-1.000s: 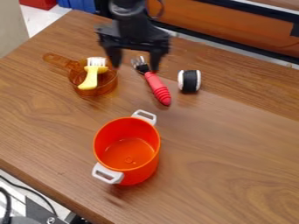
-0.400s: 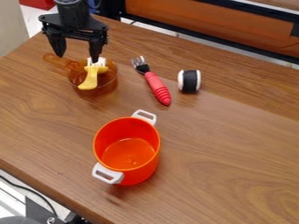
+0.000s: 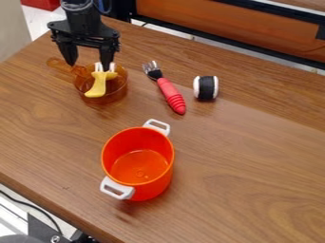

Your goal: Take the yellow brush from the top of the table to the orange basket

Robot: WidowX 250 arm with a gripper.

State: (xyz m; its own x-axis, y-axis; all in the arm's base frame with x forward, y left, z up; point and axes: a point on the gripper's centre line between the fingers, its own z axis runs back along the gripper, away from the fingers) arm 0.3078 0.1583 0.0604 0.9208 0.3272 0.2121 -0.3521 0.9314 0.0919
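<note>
"Shifting across from the fork point(image 3: 170, 94), isn't it?"

"Yes, the gripper point(image 3: 89, 66) now hangs over the pan point(image 3: 117, 93), fingers spread, slightly nearer the yellow brush point(image 3: 96, 88) lying there."

"So grasping comes next?"

"Probably. The brush hasn't moved, and the orange basket point(image 3: 155, 186) awaits it."

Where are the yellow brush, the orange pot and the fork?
yellow brush point(image 3: 97, 87): camera view, on its handle
orange pot point(image 3: 155, 178): camera view, on its outer wall
fork point(image 3: 170, 94): camera view, on its red handle
</note>
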